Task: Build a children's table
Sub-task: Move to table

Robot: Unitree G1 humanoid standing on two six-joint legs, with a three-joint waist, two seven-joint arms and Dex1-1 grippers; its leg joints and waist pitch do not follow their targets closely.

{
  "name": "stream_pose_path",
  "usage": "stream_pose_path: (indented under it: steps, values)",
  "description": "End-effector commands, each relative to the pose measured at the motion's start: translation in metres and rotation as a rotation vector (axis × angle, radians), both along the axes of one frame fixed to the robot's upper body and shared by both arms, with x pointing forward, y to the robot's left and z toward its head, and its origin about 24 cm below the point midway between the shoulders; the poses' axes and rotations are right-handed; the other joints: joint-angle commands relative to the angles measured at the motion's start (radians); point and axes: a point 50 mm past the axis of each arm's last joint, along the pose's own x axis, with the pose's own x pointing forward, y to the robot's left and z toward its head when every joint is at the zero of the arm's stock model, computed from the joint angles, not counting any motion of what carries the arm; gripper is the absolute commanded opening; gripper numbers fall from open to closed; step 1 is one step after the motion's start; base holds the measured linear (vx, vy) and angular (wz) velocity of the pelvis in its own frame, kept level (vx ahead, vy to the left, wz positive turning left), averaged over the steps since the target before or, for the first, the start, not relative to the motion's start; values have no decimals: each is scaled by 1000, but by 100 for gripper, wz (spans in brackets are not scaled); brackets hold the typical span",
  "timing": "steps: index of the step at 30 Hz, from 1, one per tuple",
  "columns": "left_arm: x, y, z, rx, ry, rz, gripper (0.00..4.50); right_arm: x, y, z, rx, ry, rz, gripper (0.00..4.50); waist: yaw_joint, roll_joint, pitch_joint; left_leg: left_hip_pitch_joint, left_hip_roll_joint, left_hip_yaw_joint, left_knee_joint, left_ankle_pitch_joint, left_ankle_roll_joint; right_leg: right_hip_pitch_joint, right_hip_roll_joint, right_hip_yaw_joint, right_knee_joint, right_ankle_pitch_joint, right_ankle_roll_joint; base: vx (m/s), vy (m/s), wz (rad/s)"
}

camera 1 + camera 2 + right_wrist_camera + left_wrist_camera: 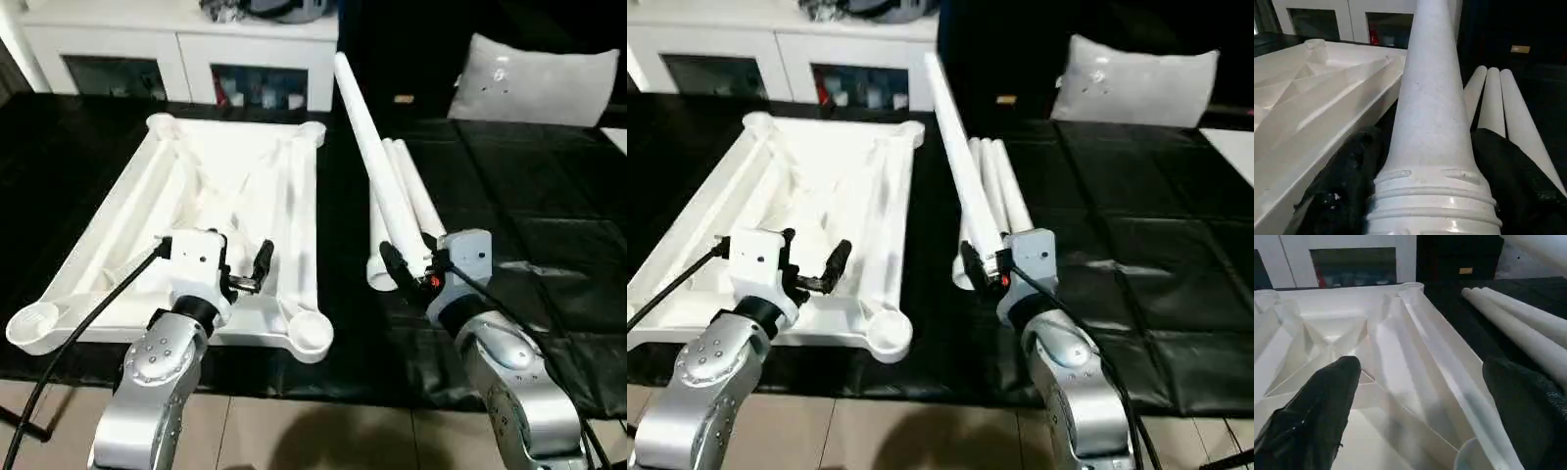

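Observation:
The children's table top (294, 220) lies upside down on the left of the black mat, ribs and round corner sockets (312, 333) facing up. Over its near end hovers my left gripper (245, 266), open and holding nothing, its black fingers (1327, 396) spread wide. My right gripper (411, 262) is shut on the thick end of one white leg (370, 142). That leg slants up and away, its thin end towards the cabinet. Three more legs (423, 201) lie side by side on the mat beneath and just right of it.
A white cabinet with glass doors (186, 59) stands behind the work. A grey cushion (539, 83) sits at the back right. The black mat (529, 225) stretches open to the right of the legs. Its near edge meets pale floor (294, 431).

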Motion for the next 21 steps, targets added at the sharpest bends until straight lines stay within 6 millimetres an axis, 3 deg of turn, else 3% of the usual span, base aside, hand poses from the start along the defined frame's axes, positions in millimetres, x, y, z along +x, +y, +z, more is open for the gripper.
stream_pose_path:
  steps: [1,2,4,5,6,8,10,11,12,13,15,16,18,21]
  values:
    - [4,-1,5,13,-18,-24,450,5,-5,9,13,-40,-7,274,-3,1,-62,3,63,-20,-80,367,60,51,-71,46,-22,302,-203,0,0,0]
    - [5,-1,6,7,-20,-30,450,6,-5,10,22,-46,-3,274,-2,-1,-58,0,67,-20,-86,299,55,53,-75,47,-27,247,-206,0,0,0]
    - [10,-2,11,-15,-27,-43,450,9,-4,14,47,-58,6,274,-2,0,-45,2,80,-15,-106,47,32,52,-86,53,-45,34,-219,-35,-15,-1]
    - [12,-2,13,-27,-31,-47,450,11,-3,15,57,-62,10,274,-3,-2,-39,3,84,-13,-114,-29,16,49,-86,56,-53,-39,-217,-70,-30,-2]
    - [19,-3,19,-82,-44,-49,450,14,-2,19,91,-76,23,274,-4,-8,-35,4,83,-11,-117,-66,10,49,-88,58,-58,-83,-213,-71,-36,-2]
    - [28,-7,29,-155,-57,-69,450,19,0,23,146,-87,44,274,-1,-7,-35,11,80,-6,-120,-134,-8,43,-91,63,-70,-203,-198,-58,-42,0]
    - [37,-11,36,-199,-63,-99,450,24,3,27,208,-91,70,274,-2,-9,-37,6,78,-3,-120,-122,-12,40,-86,63,-71,-203,-191,-25,-21,0]
    - [42,-14,40,-249,-67,-116,450,26,6,29,257,-92,107,274,-1,-4,-39,8,78,-4,-120,-122,-13,39,-86,62,-69,-199,-192,0,0,0]
    - [46,-15,44,-290,-67,-129,450,27,8,31,297,-93,138,274,0,-5,-42,4,77,-3,-118,-96,-9,43,-86,62,-68,-167,-192,0,0,0]
    - [49,-17,47,-326,-73,-148,450,28,10,33,328,-95,165,274,3,3,-43,3,77,-2,-118,-84,-4,40,-83,61,-68,-133,-199,0,0,0]
    - [55,-24,57,-429,-77,-192,450,27,11,36,385,-99,219,274,3,-2,-48,-6,76,-2,-117,-44,7,50,-84,60,-60,-80,-211,0,0,0]
    - [58,-27,62,-478,-81,-219,450,26,11,37,417,-102,250,274,9,-5,-51,-2,76,2,-113,-21,19,46,-85,61,-59,-53,-222,0,0,0]
    - [60,-33,68,-542,-72,-258,450,25,11,40,463,-107,284,274,13,-7,-53,-6,77,1,-113,11,35,46,-83,57,-56,-23,-236,0,0,0]
    - [69,-50,79,-737,-20,-357,450,19,14,49,564,-123,401,274,20,0,-52,-4,77,4,-109,7,52,43,-84,55,-56,-26,-261,0,0,0]
